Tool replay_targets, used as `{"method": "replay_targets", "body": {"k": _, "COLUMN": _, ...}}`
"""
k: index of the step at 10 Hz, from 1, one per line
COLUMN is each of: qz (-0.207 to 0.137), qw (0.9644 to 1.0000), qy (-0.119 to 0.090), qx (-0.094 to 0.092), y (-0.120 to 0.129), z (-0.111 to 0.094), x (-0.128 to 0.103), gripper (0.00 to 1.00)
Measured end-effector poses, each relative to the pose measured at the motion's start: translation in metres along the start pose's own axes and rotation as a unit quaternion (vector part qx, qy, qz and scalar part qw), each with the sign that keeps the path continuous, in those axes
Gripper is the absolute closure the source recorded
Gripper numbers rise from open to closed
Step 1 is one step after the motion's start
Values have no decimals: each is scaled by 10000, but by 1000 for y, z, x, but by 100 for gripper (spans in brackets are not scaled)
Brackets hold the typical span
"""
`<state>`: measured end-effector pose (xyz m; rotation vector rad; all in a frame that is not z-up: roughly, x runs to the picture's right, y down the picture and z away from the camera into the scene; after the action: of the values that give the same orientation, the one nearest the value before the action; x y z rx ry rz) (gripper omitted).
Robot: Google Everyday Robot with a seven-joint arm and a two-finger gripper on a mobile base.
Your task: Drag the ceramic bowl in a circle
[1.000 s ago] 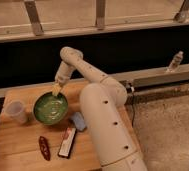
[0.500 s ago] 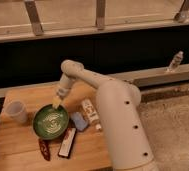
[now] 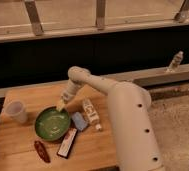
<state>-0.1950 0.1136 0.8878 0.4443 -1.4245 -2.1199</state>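
The green ceramic bowl (image 3: 52,123) sits on the wooden table (image 3: 38,97), left of centre, its pale speckled inside showing. My gripper (image 3: 61,105) hangs from the white arm and touches the bowl's upper right rim. A small translucent plastic cup (image 3: 16,111) stands to the left of the bowl, apart from it.
A blue packet (image 3: 79,121) and a white carton (image 3: 91,111) lie right of the bowl. A dark bar with a red end (image 3: 67,142) and a red oblong item (image 3: 41,151) lie in front of it. A bottle (image 3: 175,61) stands on the far ledge.
The bowl has moved toward the front of the table with my gripper on its rim. The arm has swung to the right, uncovering the white carton.
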Motion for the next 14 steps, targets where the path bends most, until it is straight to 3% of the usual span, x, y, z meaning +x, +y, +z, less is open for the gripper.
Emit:
{"method": "replay_targets", "body": {"k": 4, "qz": 413, "qw": 9984, "qy": 224, "qx": -328, "y": 58, "z": -47, "x": -20, "gripper": 100}}
{"method": "replay_targets", "body": {"k": 6, "qz": 566, "qw": 9970, "qy": 232, "qx": -468, "y": 74, "z": -66, "x": -26, "gripper": 100}}
{"method": "replay_targets", "body": {"k": 9, "qz": 476, "qw": 9980, "qy": 132, "qx": -400, "y": 79, "z": -57, "x": -5, "gripper": 100}}
{"method": "replay_targets", "body": {"k": 12, "qz": 177, "qw": 9997, "qy": 26, "qx": -187, "y": 82, "z": -28, "x": 36, "gripper": 100}}
{"method": "replay_targets", "body": {"k": 14, "qz": -132, "qw": 9999, "qy": -59, "qx": -46, "y": 70, "z": -12, "x": 59, "gripper": 100}}
